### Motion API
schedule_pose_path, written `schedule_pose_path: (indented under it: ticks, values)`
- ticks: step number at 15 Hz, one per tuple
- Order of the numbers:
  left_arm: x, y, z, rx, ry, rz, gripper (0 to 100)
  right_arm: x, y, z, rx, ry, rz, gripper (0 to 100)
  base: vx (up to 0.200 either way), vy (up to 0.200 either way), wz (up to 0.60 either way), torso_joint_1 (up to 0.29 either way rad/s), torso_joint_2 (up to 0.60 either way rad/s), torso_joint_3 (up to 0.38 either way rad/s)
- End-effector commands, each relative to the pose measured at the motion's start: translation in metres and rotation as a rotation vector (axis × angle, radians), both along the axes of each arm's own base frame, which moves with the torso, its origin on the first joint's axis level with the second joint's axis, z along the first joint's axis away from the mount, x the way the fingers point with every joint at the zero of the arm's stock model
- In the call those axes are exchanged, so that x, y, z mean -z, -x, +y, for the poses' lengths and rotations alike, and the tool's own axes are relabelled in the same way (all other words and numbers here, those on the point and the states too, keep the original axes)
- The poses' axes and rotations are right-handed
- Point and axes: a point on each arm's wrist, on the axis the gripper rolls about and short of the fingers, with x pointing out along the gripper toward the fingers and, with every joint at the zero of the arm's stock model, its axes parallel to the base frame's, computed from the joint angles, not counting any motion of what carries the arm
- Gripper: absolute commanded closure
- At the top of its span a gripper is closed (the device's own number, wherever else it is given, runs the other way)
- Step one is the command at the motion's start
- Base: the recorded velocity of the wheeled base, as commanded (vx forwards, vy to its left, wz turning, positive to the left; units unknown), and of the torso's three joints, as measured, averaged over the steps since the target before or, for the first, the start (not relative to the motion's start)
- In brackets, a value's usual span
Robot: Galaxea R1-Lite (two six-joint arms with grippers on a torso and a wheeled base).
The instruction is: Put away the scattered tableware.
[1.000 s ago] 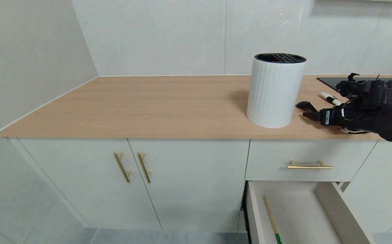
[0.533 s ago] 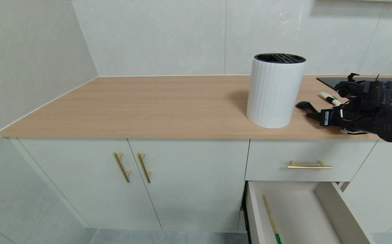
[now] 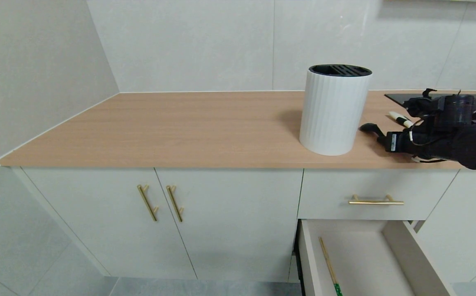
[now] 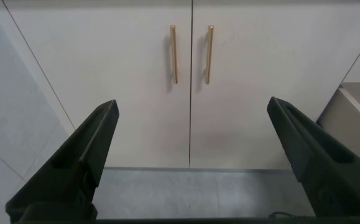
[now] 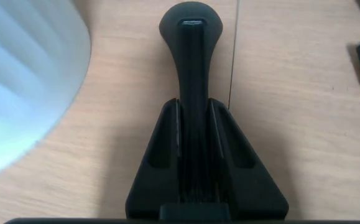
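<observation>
Black arm point(image 3: 474, 150), looping cables point(image 3: 421, 135), perhaps a white label point(image 3: 394, 142) near the end effector point(image 3: 382, 139)

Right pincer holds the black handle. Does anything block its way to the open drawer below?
Nothing visible does. The right pincer is shut on the black handle low over the countertop, beside the white holder. The open drawer lies below and in front, its top uncovered; chopsticks lie along its left side.
</observation>
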Motion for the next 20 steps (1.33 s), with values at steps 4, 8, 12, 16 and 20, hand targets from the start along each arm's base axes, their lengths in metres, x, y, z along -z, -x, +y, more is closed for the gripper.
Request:
schedule_pose_path:
  ticks: [4,8,12,16,20]
  values:
    - [0.0,0.0,0.0,-0.001,0.0,0.0,0,-0.063,0.071,0.018,0.017,-0.137,0.051,100,0.0,0.0,0.0,0.0,0.0,0.0]
    - [0.0,0.0,0.0,0.001,0.0,0.0,0,-0.082,0.154,0.02,0.02,-0.18,0.12,100,0.0,0.0,0.0,0.0,0.0,0.0]
    - [0.0,0.0,0.0,-0.001,0.0,0.0,0,-0.067,0.202,0.023,0.002,-0.174,0.258,100,0.0,0.0,0.0,0.0,0.0,0.0]
    - [0.0,0.0,0.0,0.001,0.0,0.0,0,-0.042,0.227,0.026,-0.056,-0.138,0.315,100,0.0,0.0,0.0,0.0,0.0,0.0]
    - [0.0,0.0,0.0,-0.001,0.0,0.0,0,-0.017,0.225,0.027,-0.068,-0.109,0.358,100,0.0,0.0,0.0,0.0,0.0,0.0]
